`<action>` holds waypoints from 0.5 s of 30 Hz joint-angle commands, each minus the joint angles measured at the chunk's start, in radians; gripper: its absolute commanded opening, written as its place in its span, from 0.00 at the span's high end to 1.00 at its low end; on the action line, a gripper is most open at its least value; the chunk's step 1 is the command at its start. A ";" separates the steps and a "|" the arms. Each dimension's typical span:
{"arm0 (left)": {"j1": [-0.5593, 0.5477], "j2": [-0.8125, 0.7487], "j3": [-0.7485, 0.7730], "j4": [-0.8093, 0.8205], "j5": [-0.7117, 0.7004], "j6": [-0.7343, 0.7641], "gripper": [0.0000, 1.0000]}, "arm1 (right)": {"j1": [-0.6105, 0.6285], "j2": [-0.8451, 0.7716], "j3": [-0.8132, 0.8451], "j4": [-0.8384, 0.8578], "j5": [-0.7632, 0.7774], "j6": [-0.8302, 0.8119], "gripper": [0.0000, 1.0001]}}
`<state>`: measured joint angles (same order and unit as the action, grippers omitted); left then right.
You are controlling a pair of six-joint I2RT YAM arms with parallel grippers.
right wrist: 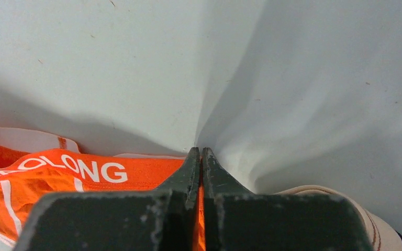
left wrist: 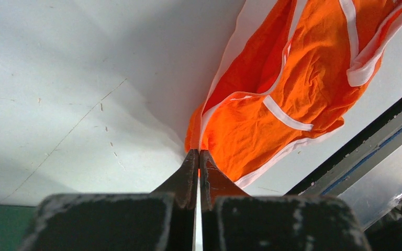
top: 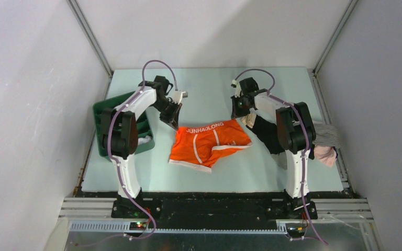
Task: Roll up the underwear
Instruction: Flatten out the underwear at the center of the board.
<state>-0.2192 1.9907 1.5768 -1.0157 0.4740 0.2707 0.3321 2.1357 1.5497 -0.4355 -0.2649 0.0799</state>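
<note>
An orange pair of underwear (top: 209, 144) with white trim and a lettered waistband lies in the middle of the table, waistband at the far side. My left gripper (top: 173, 122) is shut on the waistband's left corner; in the left wrist view its tips (left wrist: 199, 152) pinch the orange cloth (left wrist: 272, 99). My right gripper (top: 239, 116) is shut on the waistband's right corner; in the right wrist view orange cloth (right wrist: 84, 175) shows between its closed tips (right wrist: 199, 150). The waistband is slack between the two grippers.
A green bin (top: 104, 112) stands at the table's left edge behind the left arm. A pile of other garments, black (top: 264, 133), striped (top: 327, 133) and pink (top: 324, 155), lies at the right, under and beside the right arm. A beige garment edge (right wrist: 345, 201) shows next to the right gripper.
</note>
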 commanded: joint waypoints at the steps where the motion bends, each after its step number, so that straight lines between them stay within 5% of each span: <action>1: 0.019 0.002 0.046 -0.009 0.008 0.016 1.00 | -0.005 -0.024 -0.022 0.013 0.024 0.014 1.00; 8: 0.053 -0.117 0.023 0.028 0.091 0.045 1.00 | -0.052 -0.310 0.022 0.069 -0.103 0.006 1.00; 15: 0.057 -0.404 -0.093 0.043 0.201 0.132 1.00 | -0.075 -0.633 -0.227 0.068 -0.101 0.149 1.00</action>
<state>-0.1665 1.7863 1.5230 -0.9779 0.5732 0.3248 0.2642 1.6638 1.4487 -0.3820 -0.3511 0.1402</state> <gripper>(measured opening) 0.004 0.011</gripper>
